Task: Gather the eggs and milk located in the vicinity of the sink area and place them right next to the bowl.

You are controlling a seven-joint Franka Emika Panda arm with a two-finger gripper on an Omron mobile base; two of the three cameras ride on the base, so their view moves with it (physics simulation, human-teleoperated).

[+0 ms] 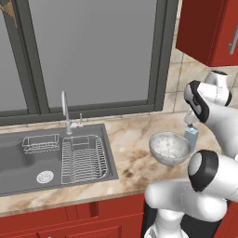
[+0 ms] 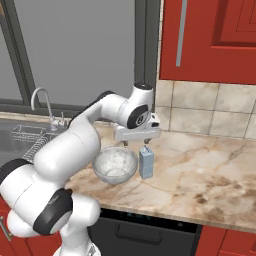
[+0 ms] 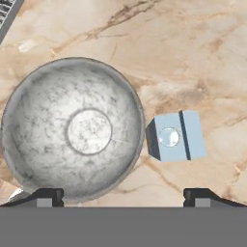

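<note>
A: Milk (image 3: 176, 136) is standing upright on the counter (image 2: 210, 170) just beside the bowl (image 3: 72, 128), approx touching its rim in the hand view — right where the task wants it.

B: Gripper (image 2: 136, 142)?

A: It's hanging above both w/ jaws spread wide, holding nothing. Judging by that, the carton is probably sitting freed, so it's standing on its own base.

B: Eggs?

A: Not making any out. Bowl's inside is looking bare. Sink (image 1: 51, 158), well apart to the left, is showing racks and drain, no yellow.

B: So eggs are likely remaining.
</note>
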